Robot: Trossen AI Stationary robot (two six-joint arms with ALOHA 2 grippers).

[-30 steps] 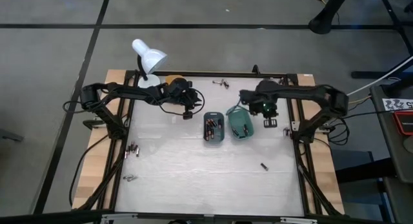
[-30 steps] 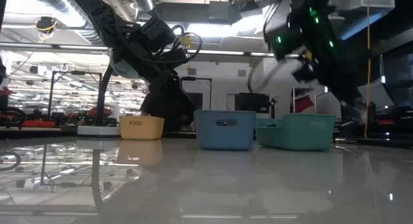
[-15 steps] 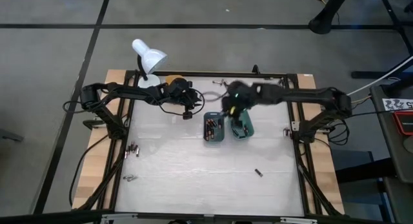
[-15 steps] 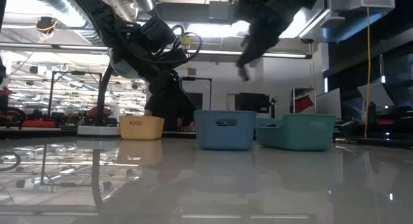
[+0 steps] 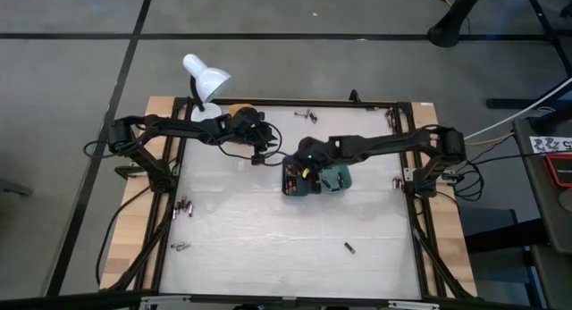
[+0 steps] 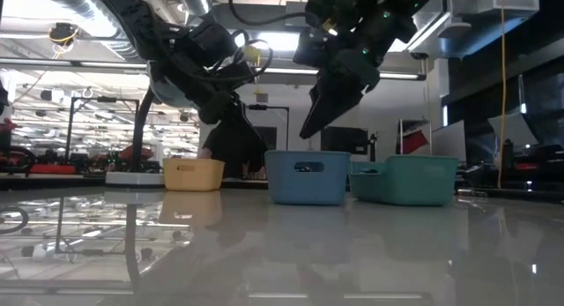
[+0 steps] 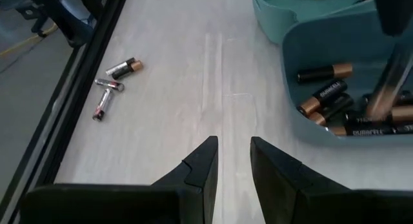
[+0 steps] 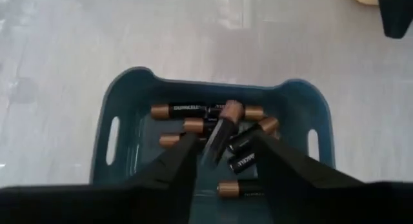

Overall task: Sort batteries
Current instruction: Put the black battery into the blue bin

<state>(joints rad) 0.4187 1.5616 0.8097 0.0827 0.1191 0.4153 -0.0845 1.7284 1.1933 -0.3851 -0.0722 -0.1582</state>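
Battery (image 8: 218, 132) between right gripper (image 8: 222, 156) jaws: wrist view only, high view hides it.

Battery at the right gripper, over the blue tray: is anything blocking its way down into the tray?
No, nothing visible is. The battery sits tilted between the right gripper's open fingers, straight above the blue tray. Below it lie only the other batteries in that tray.

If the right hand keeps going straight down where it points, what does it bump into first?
Probably the batteries lying in the blue tray. The right hand hangs over that tray, fingers apart, with one battery blurred between them, seemingly dropping. How far above is hard to judge.
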